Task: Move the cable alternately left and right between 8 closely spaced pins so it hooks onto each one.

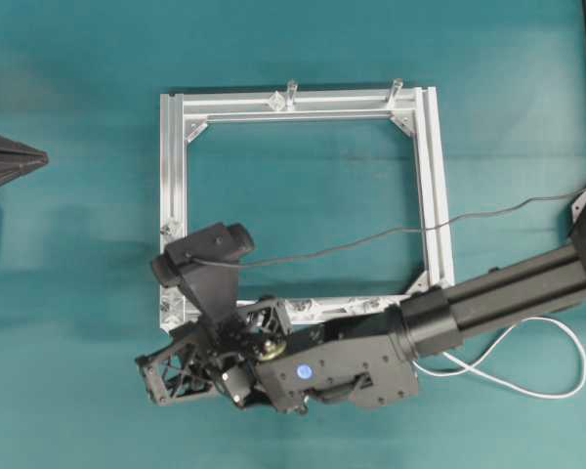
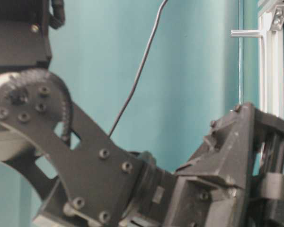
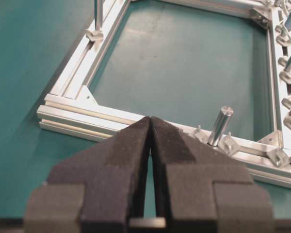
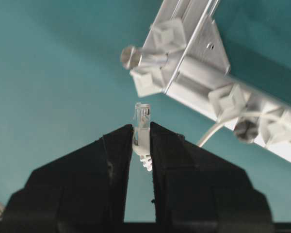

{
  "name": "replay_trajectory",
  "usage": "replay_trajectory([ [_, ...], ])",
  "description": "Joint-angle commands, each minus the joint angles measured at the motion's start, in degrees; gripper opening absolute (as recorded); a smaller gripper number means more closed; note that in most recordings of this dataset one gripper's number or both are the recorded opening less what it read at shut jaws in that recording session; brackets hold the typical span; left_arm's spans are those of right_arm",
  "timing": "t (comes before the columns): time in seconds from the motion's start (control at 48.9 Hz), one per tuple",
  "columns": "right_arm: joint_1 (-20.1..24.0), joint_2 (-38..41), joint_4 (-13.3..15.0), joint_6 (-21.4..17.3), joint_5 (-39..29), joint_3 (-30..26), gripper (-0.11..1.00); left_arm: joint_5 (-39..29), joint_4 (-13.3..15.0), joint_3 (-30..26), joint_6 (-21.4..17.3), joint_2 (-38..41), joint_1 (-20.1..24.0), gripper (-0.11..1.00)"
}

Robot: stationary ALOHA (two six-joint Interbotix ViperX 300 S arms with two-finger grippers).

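The right gripper (image 4: 141, 133) is clamped on the clear plug (image 4: 141, 127) at the free end of the cable (image 1: 527, 376), with the plug tip standing out above the black fingertips (image 4: 117, 145). The plug sits just off the corner of the aluminium frame (image 4: 194, 63), not touching it. A white length of cable passes over the frame rail near the pins (image 4: 226, 103), which line the rail as round metal posts between pale diamond-shaped pieces; whether it is hooked on any of them cannot be told. In the overhead view, slack cable loops on the teal table (image 1: 78, 293) below the right arm (image 1: 508, 303). The left gripper (image 3: 150, 127) has its jaws pressed together on nothing, facing the frame's opposite rail near a cylindrical post (image 3: 219, 125)
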State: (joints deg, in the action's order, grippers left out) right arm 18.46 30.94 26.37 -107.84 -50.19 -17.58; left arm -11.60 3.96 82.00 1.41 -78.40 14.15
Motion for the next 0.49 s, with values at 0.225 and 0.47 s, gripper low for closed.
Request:
replay_trajectory([
  [0.225, 1.32, -0.18, 0.0, -1.93, 0.09, -2.9, 0.14, 0.44, -0.09, -0.7, 0.62, 0.53, -0.18, 0.0],
  [0.47, 1.23, 2.37, 0.7, -1.58, 0.35, -6.33, 0.14, 0.26, -0.09, -0.62, 1.49, 0.44, -0.18, 0.0],
])
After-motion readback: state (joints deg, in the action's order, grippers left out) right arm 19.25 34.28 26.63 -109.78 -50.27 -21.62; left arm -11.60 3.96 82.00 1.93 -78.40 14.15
